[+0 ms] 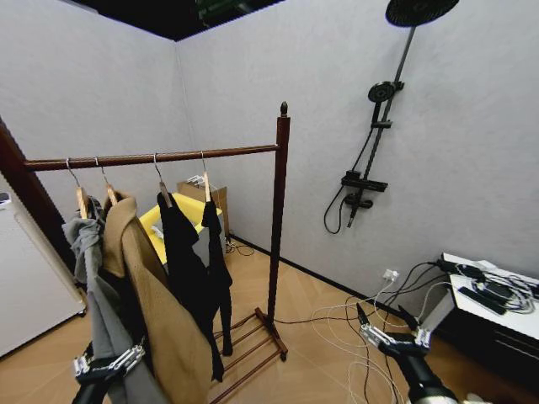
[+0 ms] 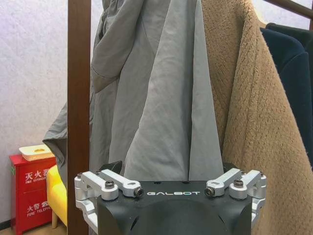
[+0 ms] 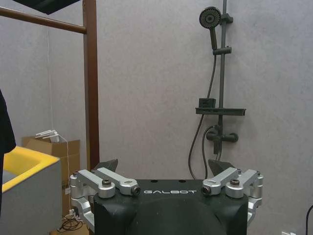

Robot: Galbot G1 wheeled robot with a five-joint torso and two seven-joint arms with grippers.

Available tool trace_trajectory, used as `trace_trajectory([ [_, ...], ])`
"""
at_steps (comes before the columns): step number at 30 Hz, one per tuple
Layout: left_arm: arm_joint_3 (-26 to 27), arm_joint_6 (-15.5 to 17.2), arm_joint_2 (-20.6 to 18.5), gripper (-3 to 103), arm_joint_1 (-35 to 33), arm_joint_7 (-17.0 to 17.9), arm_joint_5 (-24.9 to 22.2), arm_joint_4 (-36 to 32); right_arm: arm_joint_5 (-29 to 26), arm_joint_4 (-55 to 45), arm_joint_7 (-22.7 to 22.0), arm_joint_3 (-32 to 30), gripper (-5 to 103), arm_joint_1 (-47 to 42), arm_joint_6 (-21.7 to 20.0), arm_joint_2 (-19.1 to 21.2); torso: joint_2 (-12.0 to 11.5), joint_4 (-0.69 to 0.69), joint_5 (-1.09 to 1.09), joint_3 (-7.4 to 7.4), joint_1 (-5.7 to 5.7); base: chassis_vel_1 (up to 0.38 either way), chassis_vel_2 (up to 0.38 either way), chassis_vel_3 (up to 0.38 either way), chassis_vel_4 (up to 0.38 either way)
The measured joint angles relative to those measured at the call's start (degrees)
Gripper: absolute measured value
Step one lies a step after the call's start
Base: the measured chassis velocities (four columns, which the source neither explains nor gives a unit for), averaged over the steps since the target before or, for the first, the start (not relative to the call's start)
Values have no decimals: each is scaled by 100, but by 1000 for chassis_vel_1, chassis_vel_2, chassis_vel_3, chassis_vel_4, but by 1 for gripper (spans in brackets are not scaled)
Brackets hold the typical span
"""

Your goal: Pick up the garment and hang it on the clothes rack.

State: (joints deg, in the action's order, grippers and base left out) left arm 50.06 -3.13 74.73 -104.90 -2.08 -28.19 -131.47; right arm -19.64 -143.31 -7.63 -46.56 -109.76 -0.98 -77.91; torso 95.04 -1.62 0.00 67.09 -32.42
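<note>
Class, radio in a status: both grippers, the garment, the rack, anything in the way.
Left gripper open, low by grey coat. Right gripper open, empty, low right. Garments hang on clothes rack; T-shirt graphic not visible. Cables on floor.

The head camera looks forward and slightly down from above both arms, with the tall dark reddish-brown wooden clothes rack at left and centre of its frame and the black shower-head pole at upper right. The left wrist camera sits very near the hanging grey garment and tan fleece coat. The right wrist camera faces the wall from farther back, sharing the rack post and shower pole with the head view.
</note>
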Motion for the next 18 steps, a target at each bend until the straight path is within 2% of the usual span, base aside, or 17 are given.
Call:
trace_trajectory([
  [2,0,0,0,100,0,0,0,0,-1,1,0,1,100,1,-1,1,-20,0,0,-10,9,0,0,0,0],
  [14,0,0,0,100,0,0,0,0,-10,5,-6,8,100,14,-13,4,-518,0,0,-266,254,0,0,0,0],
  [18,0,0,0,100,0,0,0,0,-11,6,-7,8,100,15,-15,4,-537,0,0,-277,263,0,0,0,0],
])
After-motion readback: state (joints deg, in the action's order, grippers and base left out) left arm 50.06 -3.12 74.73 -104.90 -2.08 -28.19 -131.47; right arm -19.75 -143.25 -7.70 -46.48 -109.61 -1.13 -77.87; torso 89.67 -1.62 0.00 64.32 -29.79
